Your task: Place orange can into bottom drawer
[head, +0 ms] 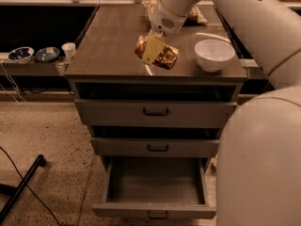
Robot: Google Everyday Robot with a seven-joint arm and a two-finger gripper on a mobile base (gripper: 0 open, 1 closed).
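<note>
Holding the orange can (167, 58) in the camera view, my claw (153, 51) is closed on it. The can lies tipped on its side between the two fingers. It hangs just over the front part of the desk (113, 41), not yet near the drawer.

The bottom drawer (155, 210) is pulled out wide and looks empty inside. I think my job now is to carry the can there. I want to move it forward, past the front edge of the desk. Then I want to go down slowly, in front of the two upper drawers (155, 112), which do not stick out as far. I should go low into the drawer before I let go, so the can does not drop hard or roll away. I should keep my grip tight all the way down.

The white bowl (214, 54) sits close on the right, so I should not swing that way. A chip bag (196, 15) lies at the back of the desk.

My big white arm (263, 164) is just past the right side of the drawer, so I can see that corner.

The floor is speckled. A black pole (21, 185) lies on it at the left. Two little bowls (33, 54) and a cup (69, 49) sit on a low shelf there.
</note>
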